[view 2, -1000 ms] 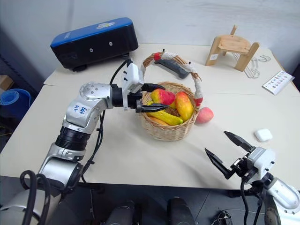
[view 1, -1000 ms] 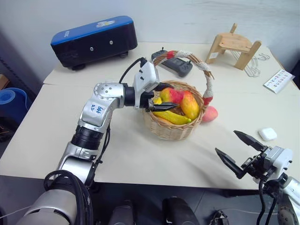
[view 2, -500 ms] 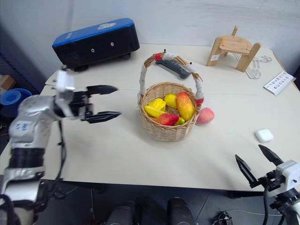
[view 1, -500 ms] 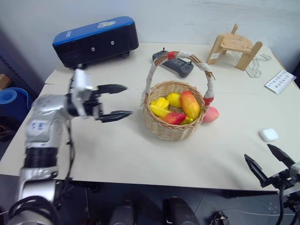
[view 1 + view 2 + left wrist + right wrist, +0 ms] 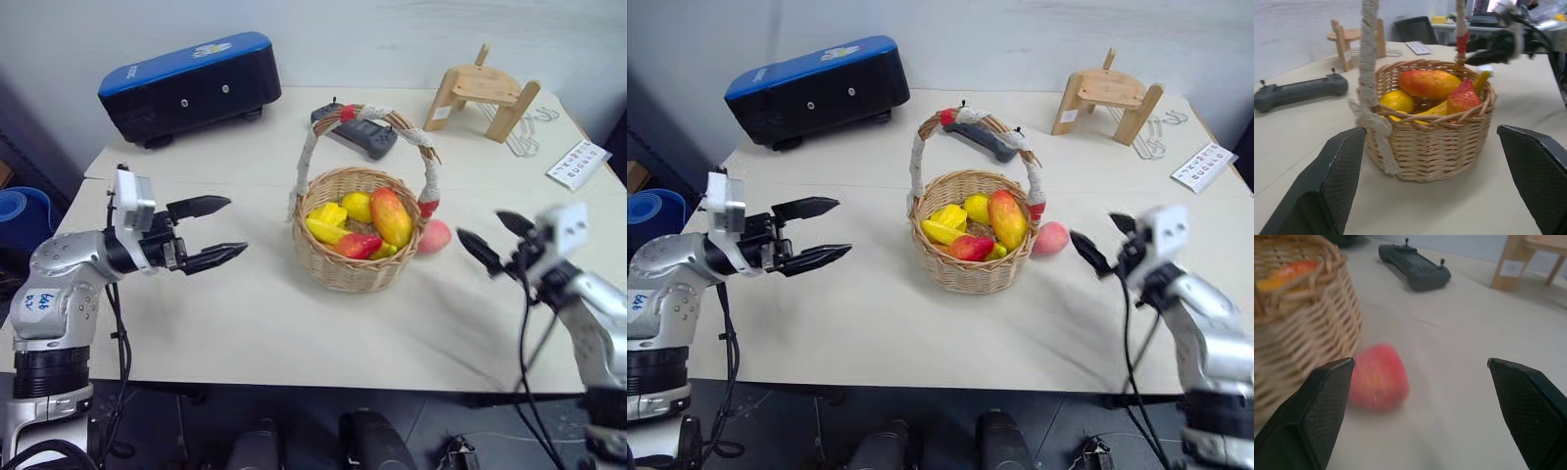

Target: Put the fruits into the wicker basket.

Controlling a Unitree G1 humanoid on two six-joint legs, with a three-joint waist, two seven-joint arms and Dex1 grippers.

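Observation:
The wicker basket [image 5: 338, 277] stands mid-table with its roped handle [image 5: 312, 152] arched over it. Inside lie a red-orange mango [image 5: 392, 215], a lemon [image 5: 361, 206], a yellow star fruit [image 5: 330, 212], a banana [image 5: 323, 233] and a red fruit [image 5: 355, 245]. A pink-red peach [image 5: 434, 236] rests on the table against the basket's right side. My left gripper [image 5: 235, 225] hovers open and empty to the left of the basket, pointing at it. Just right of the peach, my right gripper [image 5: 480, 225] is open and empty, and the peach [image 5: 1378, 382] lies ahead of its fingers.
A black and blue box [image 5: 186, 83] sits at the back left. A dark controller [image 5: 358, 132] lies behind the basket. At the back right are a wooden stand [image 5: 485, 93], wire hangers [image 5: 529, 132] and a white card [image 5: 578, 162].
My left gripper drew out of the basket to the left and opened wider, empty. My right gripper came up from the table's front edge towards the peach.

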